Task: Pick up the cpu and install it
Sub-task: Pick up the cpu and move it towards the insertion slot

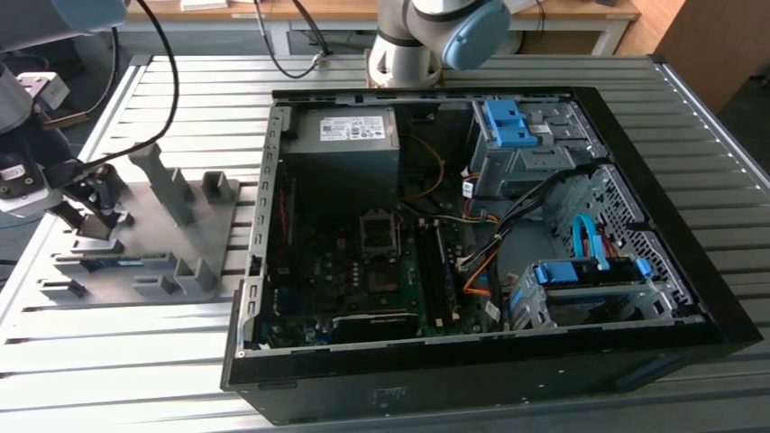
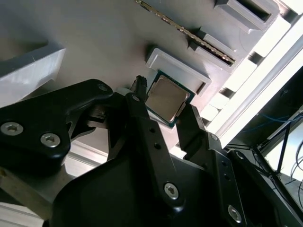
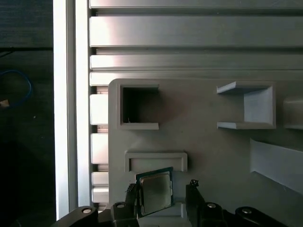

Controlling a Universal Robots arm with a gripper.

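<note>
Okay, quick pass. I've got the black two-finger gripper (image 1: 103, 215) low over the flat grey plastic fixture plate (image 1: 180, 244), at nine o'clock in the exterior view, i.e. the exterior view's left. The big black open computer case (image 1: 421, 383) takes up the centre out to three o'clock.

The cpu (image 3: 154, 191), a small flat square chip with a pale silver metal top and a thin green edge, lies on the fixture plate. It is just beside a low raised rectangular grey bracket (image 3: 156, 160). Both wrist views show it between the fingers (image 3: 194, 201), not lifted.

The jaws stand parted, straddling the chip. In the first wrist view I see a sliver of gap on one side, and the other finger looks nearly on the edge. I read it as not clamped yet. The chip also sits slightly rotated against the bracket.

My judgement on doing the grasp well:
- Centre it, so both pads meet opposite edges together. Otherwise the near finger shoves the chip sideways.
- Square the wrist to the chip's sides, not its corners.
- Pinch the green edge low and keep off the metal top.
- Close gently; it's thin and light, and could skate or tip.

The long thin memory stick (image 2: 189, 32) stands on edge close by on the plate, so I'd keep clear of it. The dark square empty socket (image 1: 379, 233) on the green motherboard is well apart, inside the case near the frame's centre.
</note>
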